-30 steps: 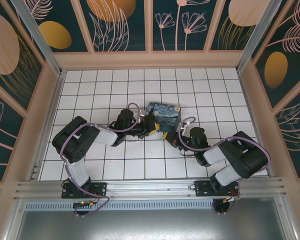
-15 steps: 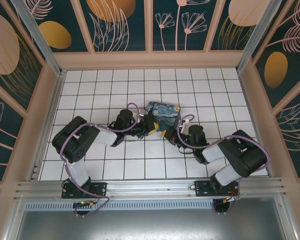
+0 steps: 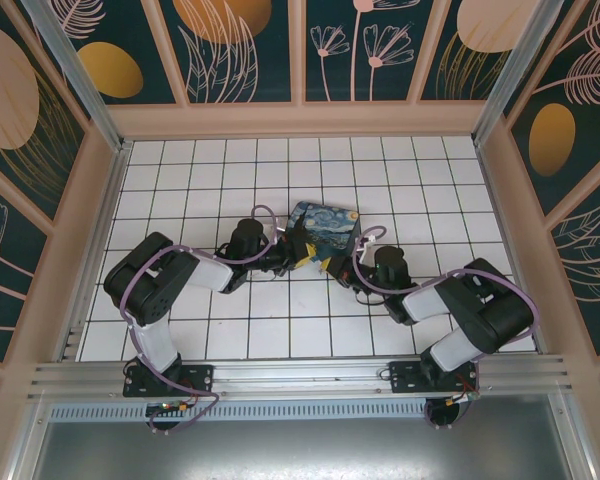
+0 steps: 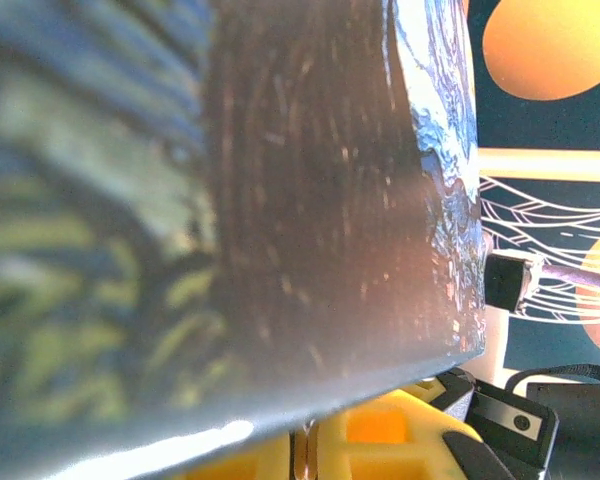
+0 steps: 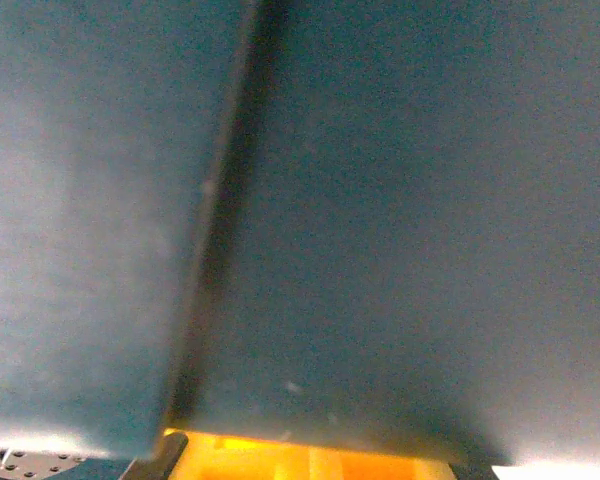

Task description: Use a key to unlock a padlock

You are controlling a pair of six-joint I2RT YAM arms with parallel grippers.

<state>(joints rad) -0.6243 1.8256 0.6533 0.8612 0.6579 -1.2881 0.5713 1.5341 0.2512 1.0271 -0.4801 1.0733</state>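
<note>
The white-tiled bench (image 3: 180,180) is fenced by panel walls (image 3: 70,60) painted with plants and orange discs. From the near edge the left arm (image 3: 170,275) and the right arm (image 3: 480,310) both fold low and reach toward the middle of the bench. There a rectangular box (image 3: 325,225) painted with a starry night lies flat, slightly skewed to the tile lines.

The left claw (image 3: 302,255) is at the box's near-left corner and the right claw (image 3: 335,268) is just beside it at the near edge, so the two almost meet. In the left wrist view the box's dark side (image 4: 310,200) looms right against the lens, with the yellow fingers (image 4: 380,440) below it brought together on a hairline gap: this claw is closed. The right wrist view gives a blurred teal surface (image 5: 400,200) with a dark seam above yellow fingers (image 5: 280,458), and that claw is closed too.

The left claw most likely pinches something; whether the right claw does I cannot tell. I can make out no padlock or key, as the crowded spot between the claws and the box is too small to read.
</note>
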